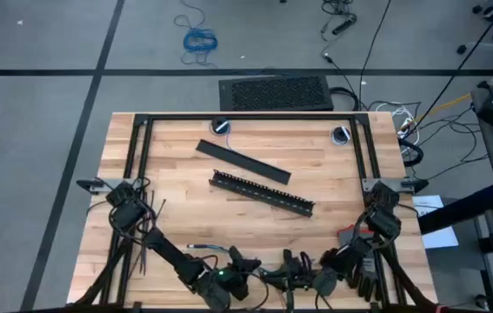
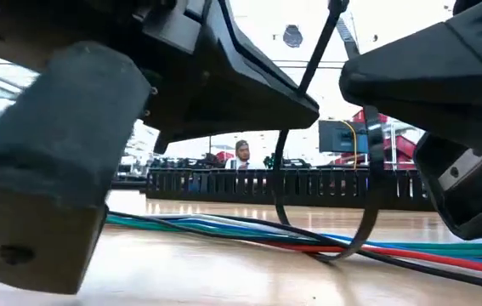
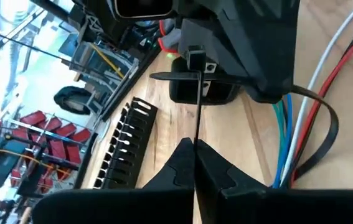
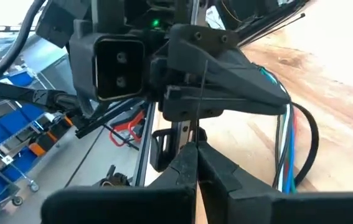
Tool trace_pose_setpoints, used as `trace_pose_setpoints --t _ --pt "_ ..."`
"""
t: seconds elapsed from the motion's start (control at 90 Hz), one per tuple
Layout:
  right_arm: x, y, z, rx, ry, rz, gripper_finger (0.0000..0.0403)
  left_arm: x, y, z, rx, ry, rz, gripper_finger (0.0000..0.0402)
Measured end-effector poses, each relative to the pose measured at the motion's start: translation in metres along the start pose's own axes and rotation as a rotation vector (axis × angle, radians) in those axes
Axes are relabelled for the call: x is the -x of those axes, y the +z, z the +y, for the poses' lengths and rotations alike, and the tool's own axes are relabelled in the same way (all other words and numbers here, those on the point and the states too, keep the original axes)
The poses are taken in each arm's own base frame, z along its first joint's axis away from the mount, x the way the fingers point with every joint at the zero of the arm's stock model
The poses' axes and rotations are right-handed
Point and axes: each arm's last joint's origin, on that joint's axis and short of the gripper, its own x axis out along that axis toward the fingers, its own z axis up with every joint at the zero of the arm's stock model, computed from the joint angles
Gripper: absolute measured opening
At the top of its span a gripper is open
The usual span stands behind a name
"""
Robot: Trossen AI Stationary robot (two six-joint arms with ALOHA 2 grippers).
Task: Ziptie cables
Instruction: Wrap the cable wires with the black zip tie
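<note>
The cables [image 2: 411, 251], thin blue, green, red and white wires, lie flat on the table by its near edge; they also show in the left wrist view [image 3: 288, 143] and the right wrist view [image 4: 286, 146]. A black ziptie [image 2: 355, 229] loops around them, its strip rising between the two arms. My left gripper [image 3: 195, 144] is shut on that strip, and it sits near the middle of the near edge [image 1: 242, 271]. My right gripper [image 4: 196, 148] faces it from the right [image 1: 309, 280], also shut on a thin black strip. My left gripper pinches the ziptie's thin strip [image 3: 196, 127] between its two fingertips. The strip runs straight on from the fingers to the ziptie's small square head [image 3: 195, 57] at the right gripper, drawn taut. The loop [image 3: 327, 134] passes around the wires on the table. My right gripper pinches a thin black strip of the ziptie [image 4: 197, 118] between its two fingertips. The strip runs straight and taut toward the left gripper's fingers [image 4: 226, 93]. The loop [image 4: 312, 143] curves around the wires beside it.
A black slotted bar [image 1: 262, 193] and a flat black bar [image 1: 243, 162] lie at the table's middle. Spare zipties [image 1: 146, 236] lie by the left arm's base. A black frame [image 1: 246, 119] runs along the table's far and side edges.
</note>
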Motion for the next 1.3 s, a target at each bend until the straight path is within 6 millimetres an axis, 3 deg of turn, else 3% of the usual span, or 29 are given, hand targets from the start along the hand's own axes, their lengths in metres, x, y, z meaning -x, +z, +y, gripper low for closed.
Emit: trace_pose_setpoints --t 0.322,1.3 --pt "0.0039 -0.0039 0.0031 -0.012 0.026 0.032 0.0 -0.0088 -0.0039 0.0061 0.007 0.05 0.04 0.0" --pt "0.0001 -0.003 -0.0007 -0.003 0.006 0.043 0.0 -0.0056 -0.0026 0.0043 0.004 0.043 0.032 0.0"
